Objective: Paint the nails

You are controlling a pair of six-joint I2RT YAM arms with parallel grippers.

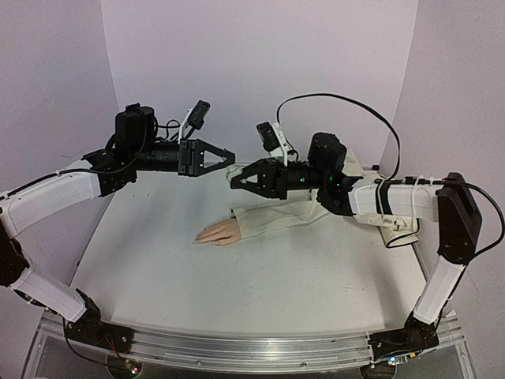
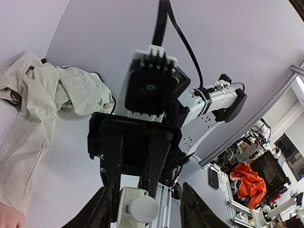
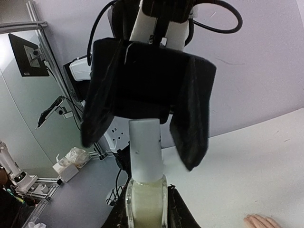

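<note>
Closest to the right wrist camera sits a small bottle (image 3: 145, 202) of pale, creamy liquid, grasped around its body by the right tool (image 1: 235, 178), with its white cap (image 3: 145, 147) pointing away toward the other arm. The left tool (image 1: 230, 156) meets it head-on in mid-air above the bench (image 1: 237, 292). Its two black fingers (image 3: 192, 128) stand on either side of the cap with a visible gap, so it reads as released and not gripping anything. The step in hand looks like uncapping the polish: one arm steadies the bottle while the other lines up on the cap. The next move likely calls for the left fingers to clench squarely on the cap, then twist and draw it straight out without tipping the bottle, since the brush presumably hangs under the cap. The fake hand (image 1: 218, 233) lies flat on the bench below and a little nearer the arm bases, protruding from a beige sleeve (image 1: 276, 219). The nails (image 1: 200, 238) at its fingertips point toward the left side, well apart from both tools and too small to judge for paint. No brand, label or writing can be read on the bottle, the cap or anything else in view.
</note>
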